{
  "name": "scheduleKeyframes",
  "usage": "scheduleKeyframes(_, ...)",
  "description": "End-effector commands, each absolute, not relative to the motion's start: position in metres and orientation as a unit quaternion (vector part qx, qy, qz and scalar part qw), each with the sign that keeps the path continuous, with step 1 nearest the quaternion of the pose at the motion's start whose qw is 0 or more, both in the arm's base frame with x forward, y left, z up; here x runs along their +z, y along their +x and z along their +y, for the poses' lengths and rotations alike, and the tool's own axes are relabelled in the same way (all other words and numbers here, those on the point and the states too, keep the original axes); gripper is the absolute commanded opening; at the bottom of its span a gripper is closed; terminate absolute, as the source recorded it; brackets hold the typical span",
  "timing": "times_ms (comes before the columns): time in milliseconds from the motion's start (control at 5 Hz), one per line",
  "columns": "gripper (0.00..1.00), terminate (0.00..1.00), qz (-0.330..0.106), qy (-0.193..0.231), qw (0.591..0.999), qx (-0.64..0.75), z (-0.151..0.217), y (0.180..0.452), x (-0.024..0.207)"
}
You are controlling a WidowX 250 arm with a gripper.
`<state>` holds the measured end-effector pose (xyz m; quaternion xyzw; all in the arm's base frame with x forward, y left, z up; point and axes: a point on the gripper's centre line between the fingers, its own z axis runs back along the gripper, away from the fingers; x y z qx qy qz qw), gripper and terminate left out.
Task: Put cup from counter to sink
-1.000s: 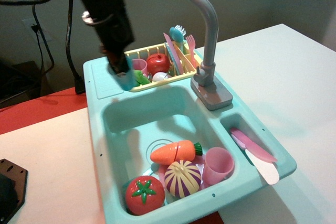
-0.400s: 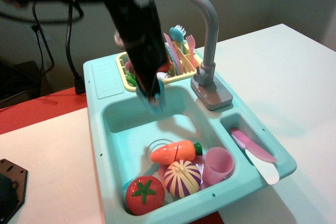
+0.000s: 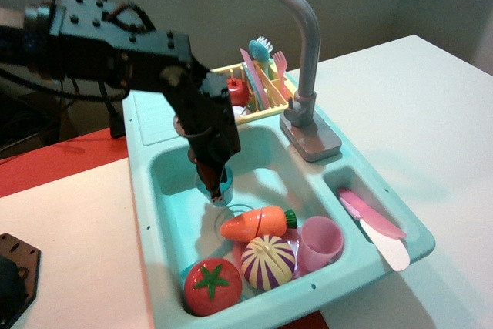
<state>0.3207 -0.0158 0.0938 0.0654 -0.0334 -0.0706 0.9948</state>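
Note:
The translucent light-blue cup [image 3: 206, 187] is down inside the teal sink [image 3: 171, 171], upright near the basin's left middle, just above the round drain mark. My black gripper [image 3: 215, 183] reaches down from the upper left and is shut on the cup, with its fingers on the cup's sides. Whether the cup rests on the basin floor I cannot tell. The teal counter rim [image 3: 151, 118] at the back left is bare.
In the basin's front lie a carrot [image 3: 258, 223], a pink handled cup [image 3: 320, 243], a striped purple vegetable [image 3: 268, 261] and a tomato [image 3: 212, 287]. The grey faucet [image 3: 308, 59] rises at the right. The yellow dish rack [image 3: 266, 109] stands behind. A pink knife [image 3: 371, 219] lies in the side compartment.
My gripper has carried the cup from above the back-left counter rim, forward and down into the basin. The arm now leans low over the sink.

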Motion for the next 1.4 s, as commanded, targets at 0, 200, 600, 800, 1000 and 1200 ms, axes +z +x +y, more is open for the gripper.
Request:
scheduleKeyframes(0,0.00,0.00,-0.026,0.067,0.996,-0.062,-0.011,0.319,0.082)
scheduleKeyframes(200,1.00,0.00,-0.042,0.084,0.995,-0.034,-0.005,0.315,0.102)
scheduleKeyframes(600,1.00,0.00,-0.057,0.098,0.993,-0.040,0.012,0.307,0.145)
scheduleKeyframes(800,1.00,0.00,-0.075,0.102,0.991,-0.039,0.027,0.303,0.177)
scheduleKeyframes(1000,1.00,0.00,-0.087,0.105,0.990,-0.018,0.048,0.296,0.204)
scheduleKeyframes(1200,1.00,1.00,-0.081,0.112,0.990,0.016,0.082,0.283,0.214)
